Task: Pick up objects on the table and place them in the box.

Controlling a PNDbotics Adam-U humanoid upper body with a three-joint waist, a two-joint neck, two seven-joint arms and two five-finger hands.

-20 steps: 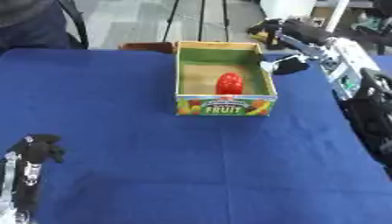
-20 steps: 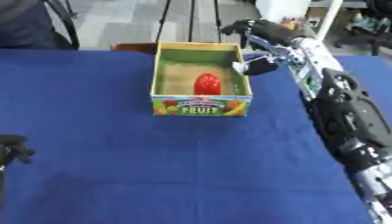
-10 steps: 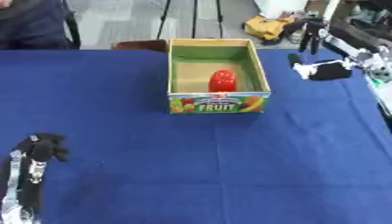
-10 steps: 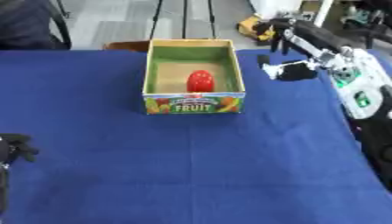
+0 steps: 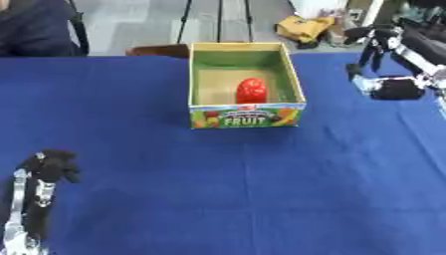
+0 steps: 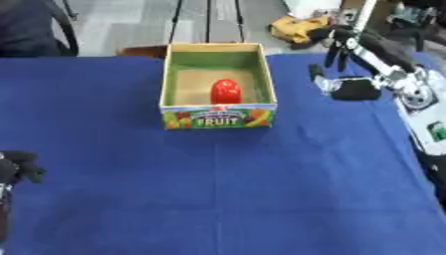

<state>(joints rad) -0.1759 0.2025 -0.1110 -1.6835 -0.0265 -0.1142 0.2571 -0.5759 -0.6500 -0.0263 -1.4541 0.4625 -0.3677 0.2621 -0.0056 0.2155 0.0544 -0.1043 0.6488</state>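
A cardboard box (image 5: 247,115) with a "FRUIT" label on its front stands at the middle back of the blue table (image 5: 218,189). A red rounded object (image 5: 252,90) lies inside it on the floor of the box. My right hand (image 6: 353,89) hovers to the right of the box and apart from it, open, with its fingers (image 6: 335,39) pointing left and nothing in it. My left hand (image 5: 49,166) hovers at the lower left, fingers up and relaxed, holding nothing. No other loose object shows on the cloth.
Beyond the table's far edge are tripod legs (image 5: 184,22), a brown seat (image 5: 157,50) and a yellow thing (image 5: 306,27) on the floor. A person in dark clothes (image 5: 35,27) sits at the far left corner.
My right hand has drawn away from the box's right rim to the right, staying open. The red object stays in the box. The camera has shifted slightly.
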